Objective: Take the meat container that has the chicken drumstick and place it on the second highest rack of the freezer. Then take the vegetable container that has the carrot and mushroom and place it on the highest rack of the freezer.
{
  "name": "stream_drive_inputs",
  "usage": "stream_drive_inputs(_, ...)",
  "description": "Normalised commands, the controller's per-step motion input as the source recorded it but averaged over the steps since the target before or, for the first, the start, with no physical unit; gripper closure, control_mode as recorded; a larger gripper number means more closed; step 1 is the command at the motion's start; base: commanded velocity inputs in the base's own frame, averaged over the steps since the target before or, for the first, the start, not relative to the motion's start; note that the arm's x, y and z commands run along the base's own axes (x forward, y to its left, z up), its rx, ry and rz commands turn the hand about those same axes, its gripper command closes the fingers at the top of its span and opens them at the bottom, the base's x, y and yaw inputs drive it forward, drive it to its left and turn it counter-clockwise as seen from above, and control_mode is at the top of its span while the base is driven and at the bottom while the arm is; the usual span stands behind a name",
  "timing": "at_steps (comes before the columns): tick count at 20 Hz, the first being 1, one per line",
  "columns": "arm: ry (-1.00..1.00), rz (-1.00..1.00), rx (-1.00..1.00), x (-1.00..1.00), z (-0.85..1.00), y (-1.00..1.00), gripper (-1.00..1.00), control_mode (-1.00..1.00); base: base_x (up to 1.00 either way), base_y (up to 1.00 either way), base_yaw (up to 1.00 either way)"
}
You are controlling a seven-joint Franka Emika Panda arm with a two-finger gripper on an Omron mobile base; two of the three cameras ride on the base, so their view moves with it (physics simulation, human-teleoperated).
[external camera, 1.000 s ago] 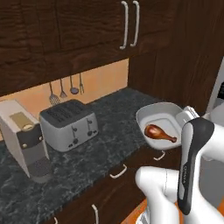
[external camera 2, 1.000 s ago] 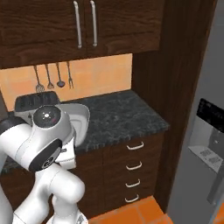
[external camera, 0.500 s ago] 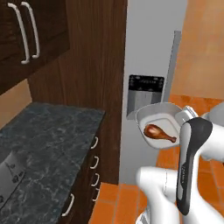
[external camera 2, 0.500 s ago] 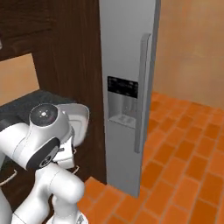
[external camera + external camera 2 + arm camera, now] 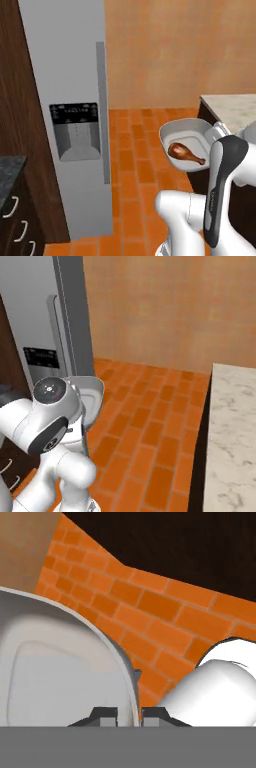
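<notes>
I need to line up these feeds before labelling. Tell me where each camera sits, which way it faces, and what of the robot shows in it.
Left base view: behind the arm to its left, facing the freezer door and brick floor; the white arm rises at lower right, carrying the meat container with the chicken drumstick.
Right base view: behind to the right, facing the same freezer; the arm stands at lower left.
Hand view: on the hand, along the gripper, shut on the container's rim.
Both base views share freezer and container.
</notes>
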Motion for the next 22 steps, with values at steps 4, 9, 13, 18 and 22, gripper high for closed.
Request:
stream_drive_inputs(4,0.00,0.00,0.00,0.00,0.00,0.00,1.00,1.00,1.00,-0.54,-0.22)
stream_drive_inputs(9,0.00,0.00,0.00,0.00,0.00,0.00,1.00,1.00,1.00,-0.33,-0.21)
stream_drive_inputs(13,0.00,0.00,0.00,0.00,0.00,0.00,1.00,1.00,1.00,-0.08,-0.02)
stream_drive_inputs(18,0.00,0.00,0.00,0.00,0.00,0.00,1.00,1.00,1.00,-0.20,0.00)
stream_drive_inputs(22,0.00,0.00,0.00,0.00,0.00,0.00,1.00,1.00,1.00,-0.48,0.00)
